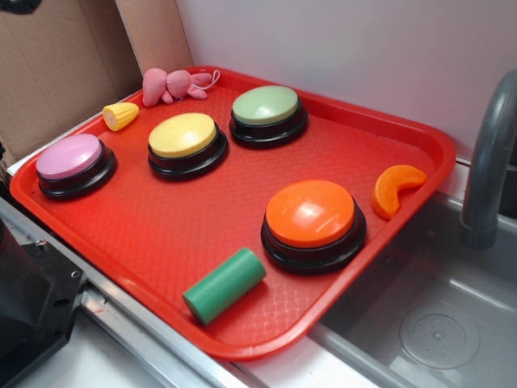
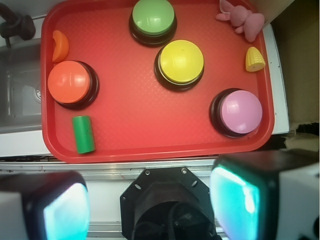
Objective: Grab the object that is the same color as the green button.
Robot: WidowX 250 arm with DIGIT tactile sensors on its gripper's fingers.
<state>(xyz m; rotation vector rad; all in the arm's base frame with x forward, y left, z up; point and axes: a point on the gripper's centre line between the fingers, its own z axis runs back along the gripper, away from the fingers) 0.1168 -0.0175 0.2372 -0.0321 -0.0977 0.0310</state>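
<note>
You have one red tray (image 1: 404, 121) carrying four dome buttons: one green button (image 1: 266, 106), one yellow button (image 1: 183, 135), one orange button (image 1: 311, 213) and one pink button (image 1: 69, 157). You also have one green cylinder (image 1: 224, 284), one orange slice (image 1: 396, 188), one toy corn piece (image 1: 120, 115) and one pink plush toy (image 1: 174, 84).

On the red tray (image 1: 161, 234) we list four dome buttons: pink (image 1: 71, 158) at 9 o'clock, yellow (image 1: 183, 135) and green button (image 1: 266, 106) toward 12, orange (image 1: 312, 213) at centre-right. The green cylinder (image 1: 224, 285) lies on its side at 6 o'clock, beside the orange button.
</note>
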